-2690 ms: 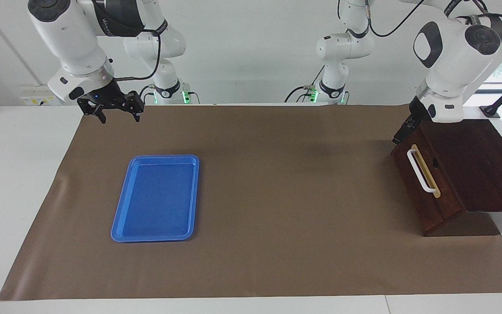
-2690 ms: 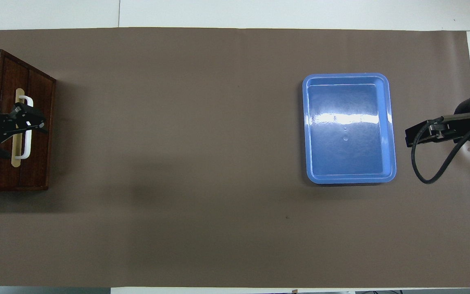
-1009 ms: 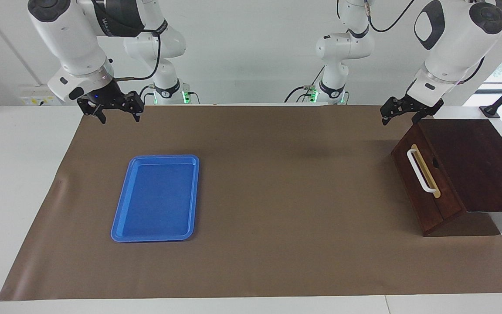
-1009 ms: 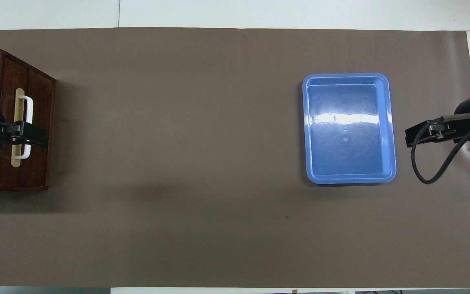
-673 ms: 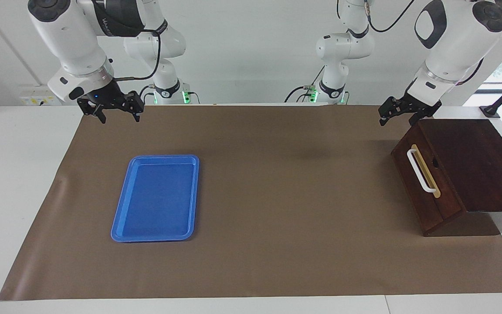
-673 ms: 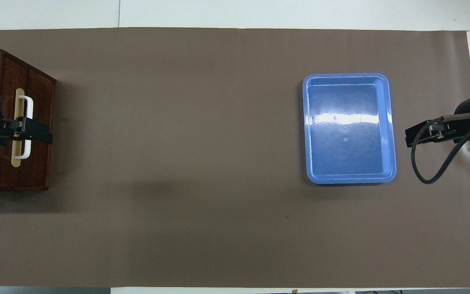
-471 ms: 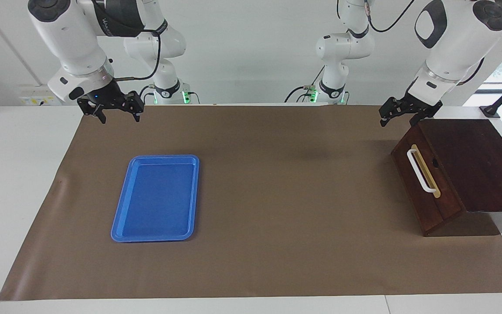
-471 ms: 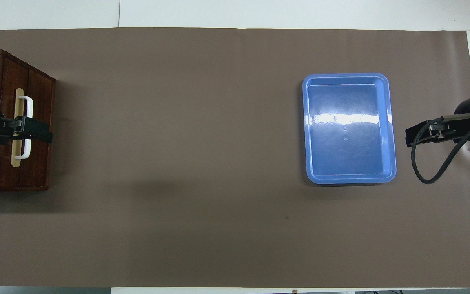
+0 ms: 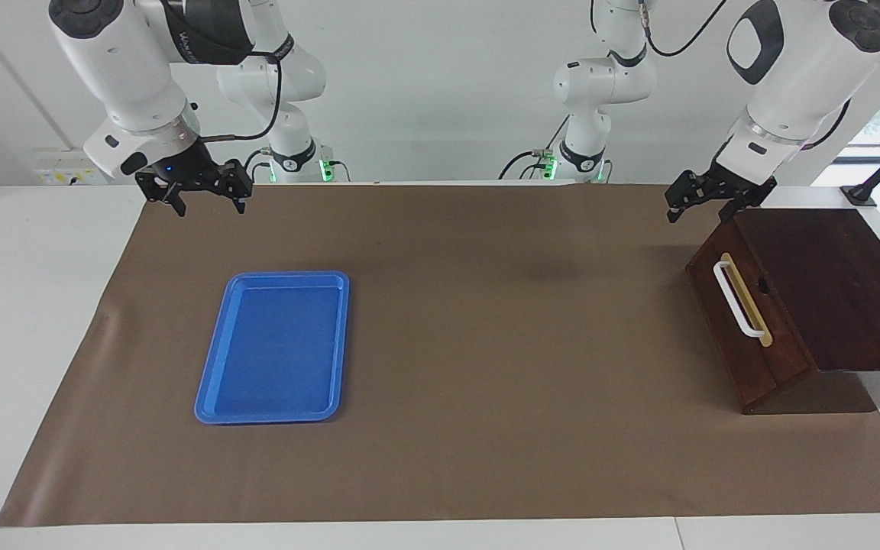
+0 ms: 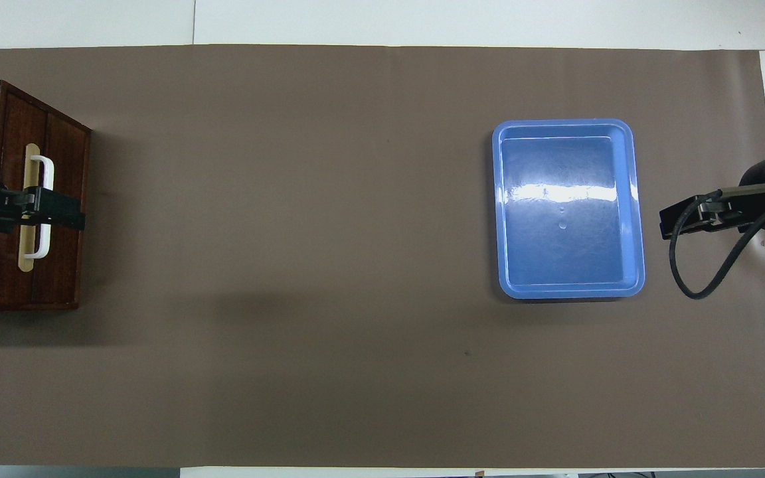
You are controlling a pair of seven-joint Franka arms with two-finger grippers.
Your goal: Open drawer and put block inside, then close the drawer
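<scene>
Drawer shut, no block visible; both claws apart, empty. Lower left claw squarely onto handle at five o'clock, then pull straight.

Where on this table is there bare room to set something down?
The widest free patch is the brown mat between the blue tray and the drawer, running the table's whole depth. The tray's own floor is bare too. It is tightest in front of the drawer, where the left claw hangs.
</scene>
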